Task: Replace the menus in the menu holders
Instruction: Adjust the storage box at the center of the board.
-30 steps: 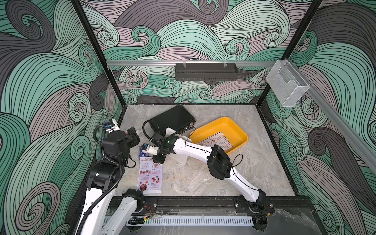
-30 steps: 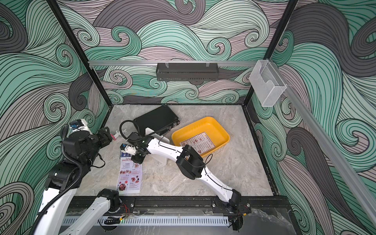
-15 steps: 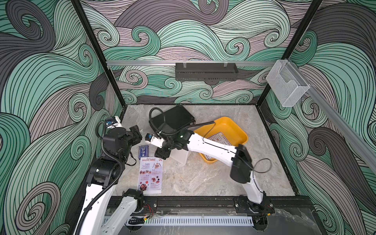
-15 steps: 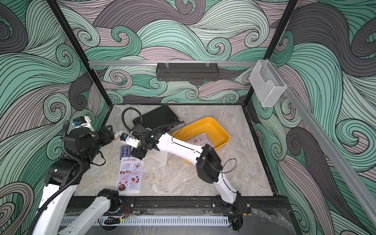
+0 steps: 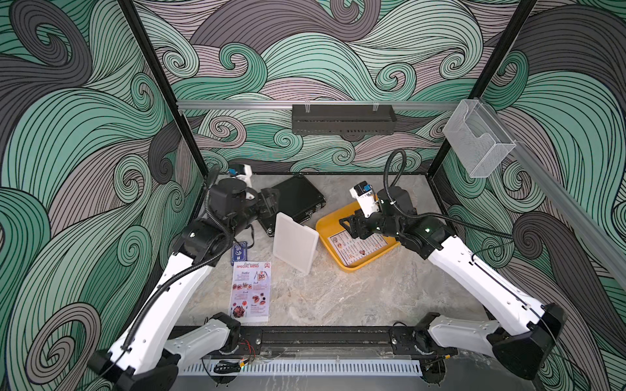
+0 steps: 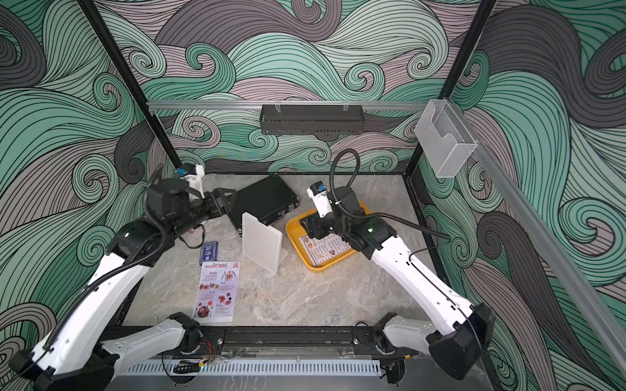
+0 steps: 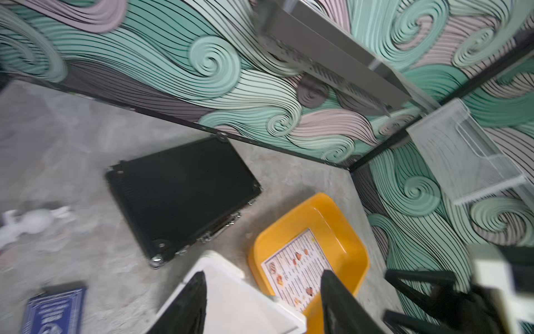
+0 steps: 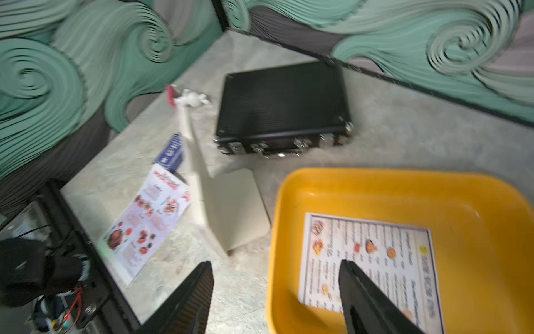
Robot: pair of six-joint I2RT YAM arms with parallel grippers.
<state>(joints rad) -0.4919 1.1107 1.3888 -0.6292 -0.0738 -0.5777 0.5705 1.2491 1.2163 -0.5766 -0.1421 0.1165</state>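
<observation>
With jaws spread and empty, the right gripper point(image 5: 347, 227) hovers over the "Dim Sum Inn" menu point(image 5: 359, 247) in the yellow tray point(image 5: 350, 269), and the left gripper point(image 5: 272, 203) hangs by the black briefcase point(image 5: 298, 199). The blank-looking menu holder point(image 5: 294, 245) stands upright between them. The "Special Menu" sheet point(image 5: 251, 291) lies flat at 6 o'clock from the left gripper, its long axis running 12 to 6, so the left arm looks best placed to pick it up.

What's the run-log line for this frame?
left gripper open, near briefcase; right gripper open, over tray; Dim Sum menu in tray; Special Menu flat on table; menu holder upright
</observation>
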